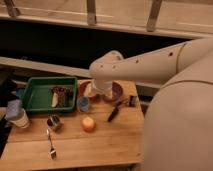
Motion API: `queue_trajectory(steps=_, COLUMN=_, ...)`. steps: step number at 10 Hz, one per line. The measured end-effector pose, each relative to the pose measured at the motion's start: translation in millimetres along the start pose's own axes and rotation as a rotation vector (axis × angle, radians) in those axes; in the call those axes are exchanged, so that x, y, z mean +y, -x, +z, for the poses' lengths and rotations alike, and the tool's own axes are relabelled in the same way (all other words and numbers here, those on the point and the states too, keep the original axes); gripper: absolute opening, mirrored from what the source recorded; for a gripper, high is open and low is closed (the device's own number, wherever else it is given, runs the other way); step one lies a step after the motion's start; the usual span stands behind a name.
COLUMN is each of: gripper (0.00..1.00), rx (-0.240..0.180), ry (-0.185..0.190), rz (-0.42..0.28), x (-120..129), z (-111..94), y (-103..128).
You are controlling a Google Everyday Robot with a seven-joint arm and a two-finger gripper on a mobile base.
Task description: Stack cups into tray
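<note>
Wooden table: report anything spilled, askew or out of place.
Nothing looks spilled or broken. One oddity: the green tray already holds a dark item and a pale one, while the blue cup and metal cup sit outside it on the table. The tool hangs by the red bowl and purple bowl.

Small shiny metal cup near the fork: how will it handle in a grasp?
Small shiny dark metal cup: likely rigid, smooth sides may slip. Standing short and squat, so tipping seems unlikely. Gripper hangs by the round red bowl, away from the cup.
</note>
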Motion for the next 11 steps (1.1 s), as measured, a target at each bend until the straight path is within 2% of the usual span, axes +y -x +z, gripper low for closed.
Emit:
queue_trajectory(steps=2, gripper=0.75, rx=0.012, ry=0.053, rz=-0.081, x=49.4, z=-0.2, y=-16.4)
queue_trajectory(steps=7, gripper=0.75, rx=0.007, ry=0.052, rz=-0.093, x=50.4, z=-0.8, y=-17.0)
queue_trajectory(steps=9, gripper=0.75, rx=0.0, ry=0.073, rz=-0.112, x=56.3, z=-2.5, y=-17.0)
queue_trajectory(steps=11, gripper=0.75, rx=0.008, ry=0.113, rz=-0.155, x=84.5, z=5.5, y=-17.1)
